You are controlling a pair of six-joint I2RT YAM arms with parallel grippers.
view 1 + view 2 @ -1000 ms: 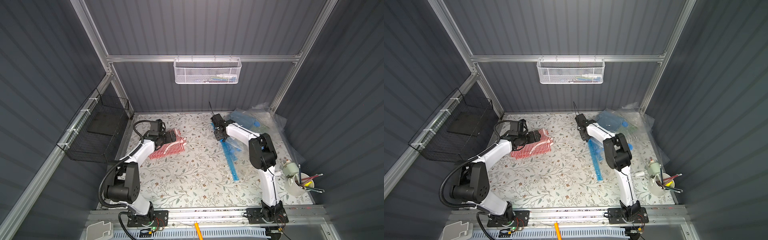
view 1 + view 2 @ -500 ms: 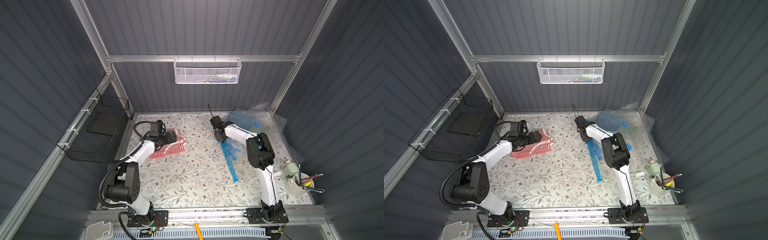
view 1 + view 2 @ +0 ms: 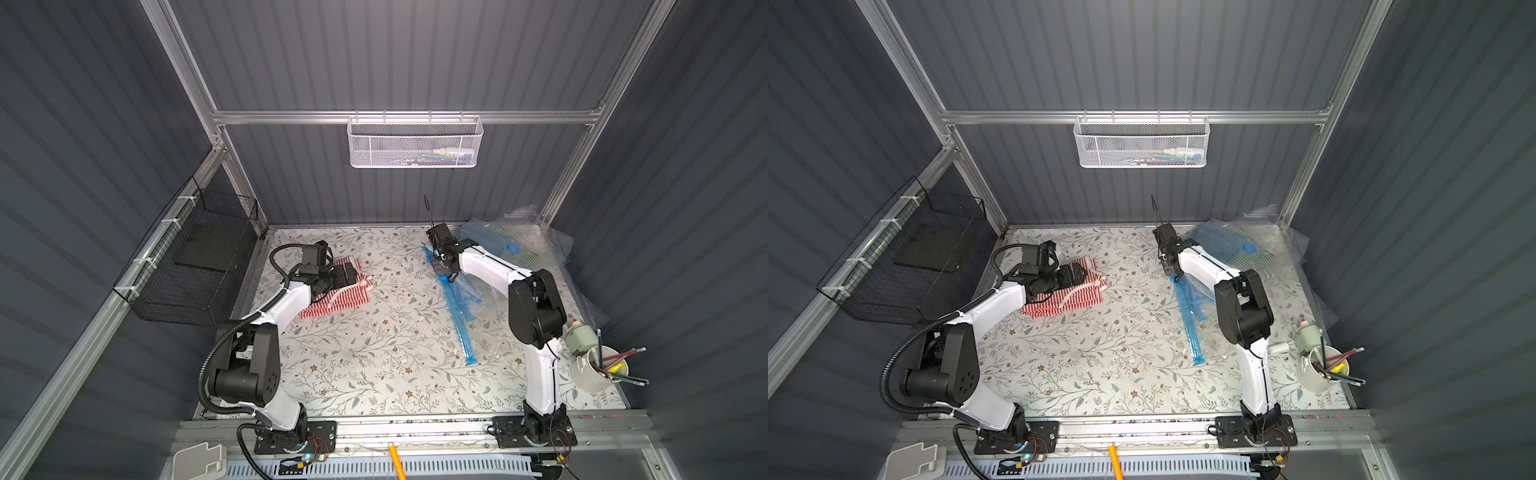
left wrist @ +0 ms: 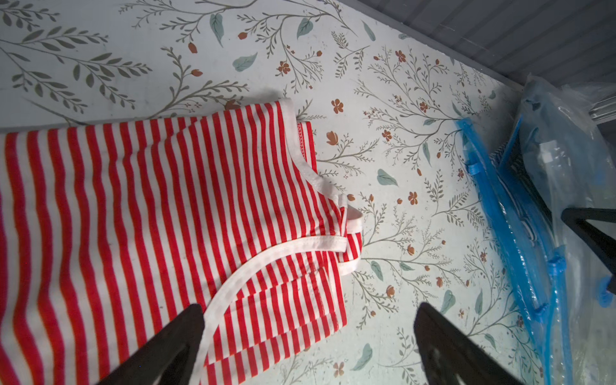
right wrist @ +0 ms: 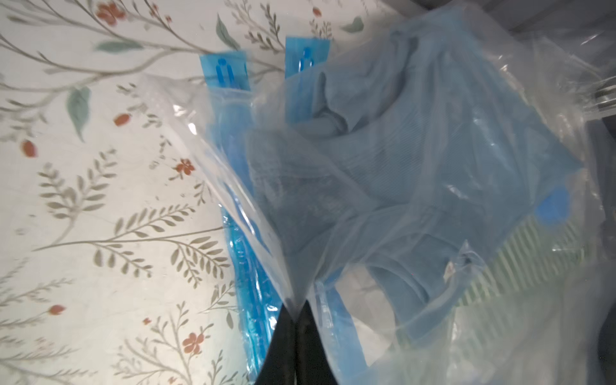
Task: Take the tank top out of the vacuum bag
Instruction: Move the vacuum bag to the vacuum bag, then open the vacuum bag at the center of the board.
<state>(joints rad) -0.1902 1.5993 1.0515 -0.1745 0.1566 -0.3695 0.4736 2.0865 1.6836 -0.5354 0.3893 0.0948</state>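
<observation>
Left gripper stood spread wide, red-and-white striped tank top lay folded on floral tabletop just beneath it, right gripper was pressed together, pinching clear film of vacuum bag.

Cloth, plastic film, metal; mostly matt.
Tank top: knit cloth, matt, w/ smooth white trim. Vacuum bag: clear plastic film, glossy, crinkled; zip strip blue plastic, shiny. Table cover: smooth, printed, slight sheen. Mesh basket: white-coated metal. Wire basket: black metal, matt. Frame rail: bare metal, satin. Wall panels: ribbed, matt grey.
</observation>
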